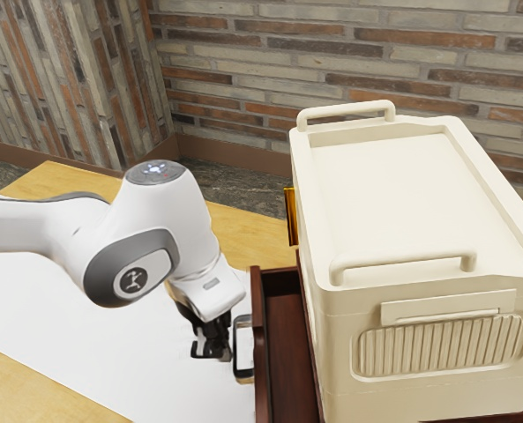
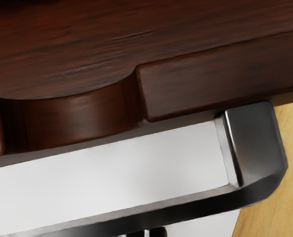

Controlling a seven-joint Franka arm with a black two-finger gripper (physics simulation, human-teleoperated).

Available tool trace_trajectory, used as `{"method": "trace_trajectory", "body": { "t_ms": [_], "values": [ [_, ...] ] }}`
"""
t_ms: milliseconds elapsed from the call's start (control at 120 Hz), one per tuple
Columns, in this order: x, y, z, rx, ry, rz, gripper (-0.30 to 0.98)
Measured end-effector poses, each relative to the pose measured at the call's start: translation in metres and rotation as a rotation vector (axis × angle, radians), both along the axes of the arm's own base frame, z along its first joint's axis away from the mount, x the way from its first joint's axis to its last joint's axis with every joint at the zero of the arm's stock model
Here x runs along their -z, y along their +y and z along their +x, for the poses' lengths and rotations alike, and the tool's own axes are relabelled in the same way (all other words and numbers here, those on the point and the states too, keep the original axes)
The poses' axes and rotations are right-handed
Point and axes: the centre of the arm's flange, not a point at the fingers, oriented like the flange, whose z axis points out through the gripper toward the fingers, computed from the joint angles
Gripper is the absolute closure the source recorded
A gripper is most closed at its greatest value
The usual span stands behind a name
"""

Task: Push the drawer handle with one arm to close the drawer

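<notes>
The drawer handle [image 1: 235,350] [image 2: 257,148] is a squared loop of dark, shiny metal on the outer face of the wooden drawer [image 1: 258,339] [image 2: 215,81], toward the exterior view's left. The drawer stands open; its hollow shows between its front and the big cream box [image 1: 420,198]. A scooped dip is cut in the drawer front's top edge, beside the handle.

The handle looks stiff and smooth, so a push should pass straight into the drawer, though a hard tip could slide along the metal. The drawer seems fairly solid, perhaps with some drag, and not fragile. No grasp is needed: the best place to press is the middle of the handle's outer bar, squarely, toward the exterior view's right. Pushing near one end might make the drawer twist and bind.

The gripper [image 1: 212,351] hangs low, just outside the handle, at the exterior view's left of it, and very near; I cannot tell whether they touch. Whether it is wide or narrow I cannot tell either. It seems well placed to begin the push, with the closing itself yet to be done.

Farther out, the white sheet [image 1: 102,344] lies on the wooden table [image 1: 41,383] under the arm [image 1: 124,247], and the brick wall [image 1: 270,75] is at the far side. The cream box sits above the drawer's inner end, so the push should stay level and low.
</notes>
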Motion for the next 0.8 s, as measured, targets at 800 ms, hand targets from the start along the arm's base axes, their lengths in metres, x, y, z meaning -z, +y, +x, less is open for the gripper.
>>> {"method": "trace_trajectory", "body": {
  "t_ms": [800],
  "values": [
    [-0.006,-0.049,0.025,0.070,-0.093,-0.082,0.78]
  ]
}}
